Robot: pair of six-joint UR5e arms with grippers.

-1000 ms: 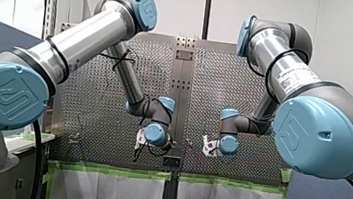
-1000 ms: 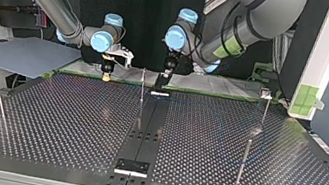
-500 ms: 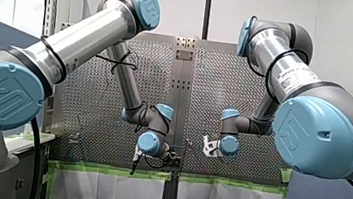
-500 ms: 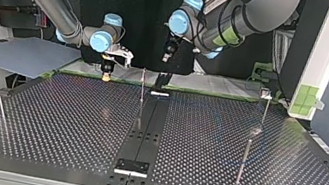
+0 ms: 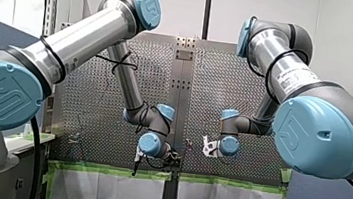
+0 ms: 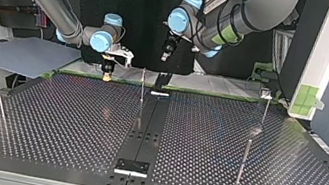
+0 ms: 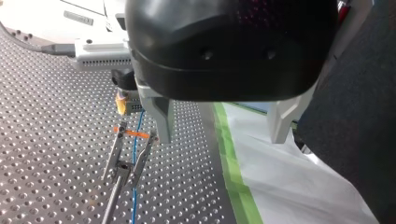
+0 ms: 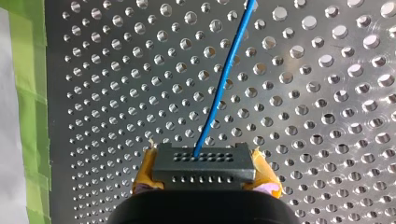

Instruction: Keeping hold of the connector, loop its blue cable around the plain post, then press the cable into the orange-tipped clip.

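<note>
Left gripper (image 6: 164,56), spread and empty, has risen off the table (image 6: 71,122) edge nearest the arms; right gripper (image 8: 205,173) pinches connector (image 8: 205,163); blue cable (image 8: 224,79) looks seated in orange-tipped clip (image 7: 127,156).

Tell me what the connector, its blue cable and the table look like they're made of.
The connector looks like matte black moulded plastic, with neat rows of small holes. The blue cable seems plastic-sheathed: smooth and evenly coloured. The table appears to be brushed metal, perhaps aluminium or steel: grey sheen, with bright glints at its holes.

Slim posts (image 6: 244,159) across open table (image 6: 62,116)
</note>
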